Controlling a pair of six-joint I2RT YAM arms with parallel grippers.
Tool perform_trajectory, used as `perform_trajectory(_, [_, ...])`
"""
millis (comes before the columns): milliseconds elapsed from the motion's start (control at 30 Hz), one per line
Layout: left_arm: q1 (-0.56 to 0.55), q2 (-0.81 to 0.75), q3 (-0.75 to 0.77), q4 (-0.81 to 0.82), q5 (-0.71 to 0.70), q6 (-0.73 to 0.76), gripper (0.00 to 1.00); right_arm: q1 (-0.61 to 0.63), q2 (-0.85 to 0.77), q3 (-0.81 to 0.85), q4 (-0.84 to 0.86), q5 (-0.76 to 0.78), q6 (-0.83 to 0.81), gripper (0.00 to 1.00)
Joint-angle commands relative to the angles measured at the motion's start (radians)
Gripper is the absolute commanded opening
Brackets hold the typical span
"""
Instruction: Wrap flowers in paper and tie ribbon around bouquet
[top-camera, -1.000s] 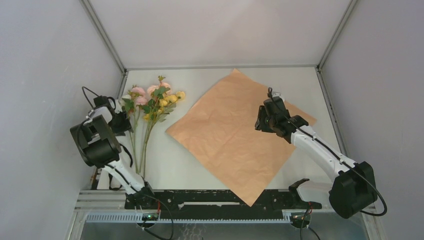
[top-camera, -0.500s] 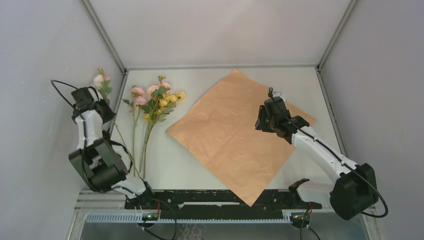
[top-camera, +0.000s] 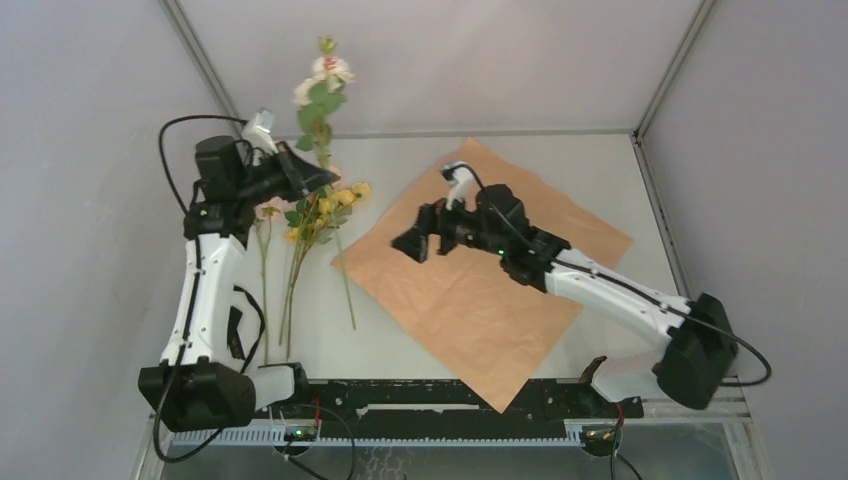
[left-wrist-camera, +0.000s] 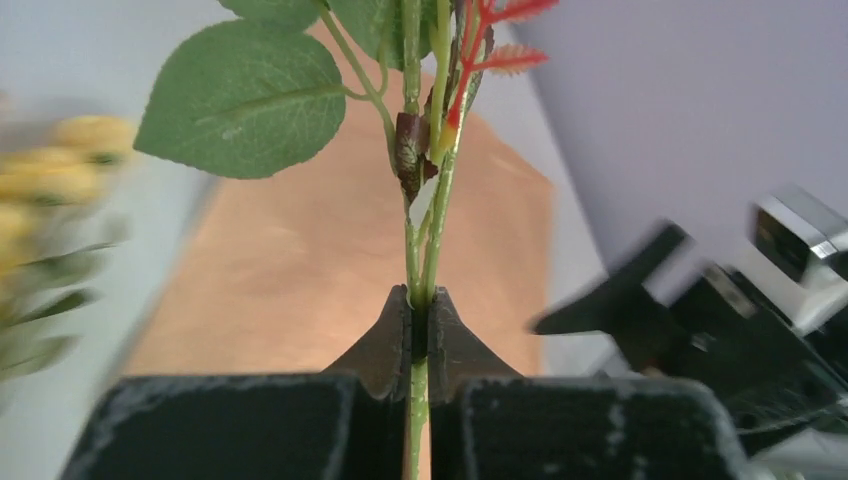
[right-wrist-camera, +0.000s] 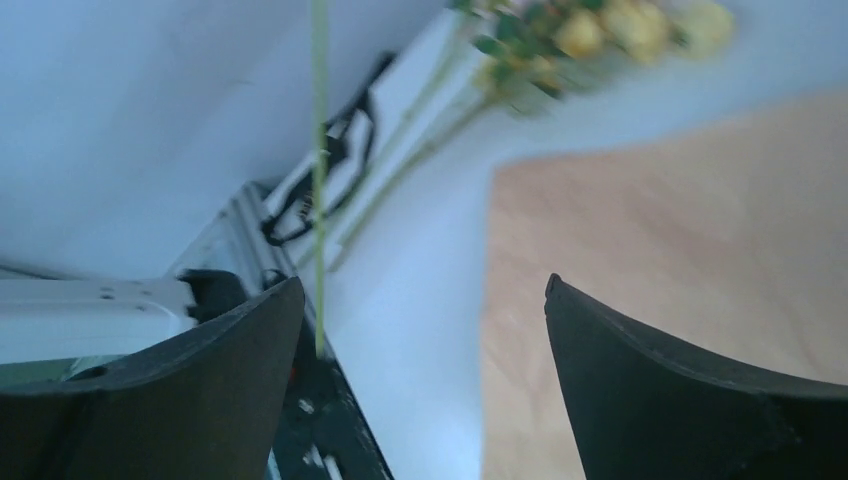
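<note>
My left gripper (top-camera: 322, 180) is raised above the table's back left and shut on the green stem (left-wrist-camera: 421, 250) of one flower. Its cream and pink blooms (top-camera: 325, 75) stand high, and the stem's lower end (top-camera: 345, 290) hangs down towards the table. The other flowers (top-camera: 318, 205) lie on the white table beside the left wall. The paper (top-camera: 490, 290) lies flat, peach-orange side up, in the middle. My right gripper (top-camera: 415, 235) hovers open over the paper's left part, facing the hanging stem (right-wrist-camera: 319, 150); its jaws (right-wrist-camera: 423, 283) are empty. The ribbon lies in loops at the table's front left.
Grey walls close in the table on the left, right and back. A black frame rail (top-camera: 400, 395) runs along the near edge between the arm bases. Bare table (top-camera: 400, 330) lies between the flowers and the paper.
My left arm has swung up and right from the left wall, carrying the single flower over the table. My right arm has moved left across the paper and its jaws have opened wider.
</note>
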Motion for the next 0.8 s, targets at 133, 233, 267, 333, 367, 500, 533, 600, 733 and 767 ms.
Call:
perform_trajectory(133, [-0.271, -0.07, -0.034, 0.216, 0.104, -0.224, 0.0, 0.116, 0.309, 0.283, 0.327, -0.149, 0.102, 1.0])
perform_trajectory(233, [-0.304, -0.061, -0.05, 0.224, 0.104, -0.231, 0.0, 0.123, 0.37, 0.327, 0.325, -0.121, 0.139, 0.86])
perform_trajectory(267, [-0.305, -0.06, -0.056, 0.23, 0.107, -0.24, 0.0, 0.122, 0.384, 0.334, 0.32, -0.112, 0.149, 0.67])
perform_trajectory(333, [-0.304, -0.062, -0.059, 0.217, 0.095, -0.216, 0.0, 0.119, 0.392, 0.336, 0.292, -0.074, 0.166, 0.19])
perform_trajectory(367, [-0.301, -0.062, -0.054, 0.185, 0.073, -0.18, 0.0, 0.116, 0.39, 0.338, 0.256, -0.036, 0.168, 0.01])
perform_trajectory(500, [-0.256, -0.023, 0.028, -0.058, -0.199, 0.082, 0.57, 0.069, 0.359, 0.325, 0.009, 0.116, 0.162, 0.0])
perform_trajectory(533, [-0.234, -0.007, 0.047, -0.112, -0.324, 0.157, 0.65, 0.054, 0.355, 0.325, -0.081, 0.175, 0.147, 0.0])
perform_trajectory(600, [-0.183, 0.023, 0.051, -0.169, -0.481, 0.277, 0.71, 0.023, 0.358, 0.326, -0.257, 0.314, 0.096, 0.0])
perform_trajectory(733, [-0.035, 0.09, -0.035, -0.186, -0.666, 0.403, 0.73, -0.051, 0.419, 0.326, -0.51, 0.455, 0.058, 0.0])
perform_trajectory(767, [0.003, 0.112, -0.053, -0.185, -0.675, 0.433, 0.72, -0.069, 0.439, 0.326, -0.533, 0.454, 0.045, 0.0])
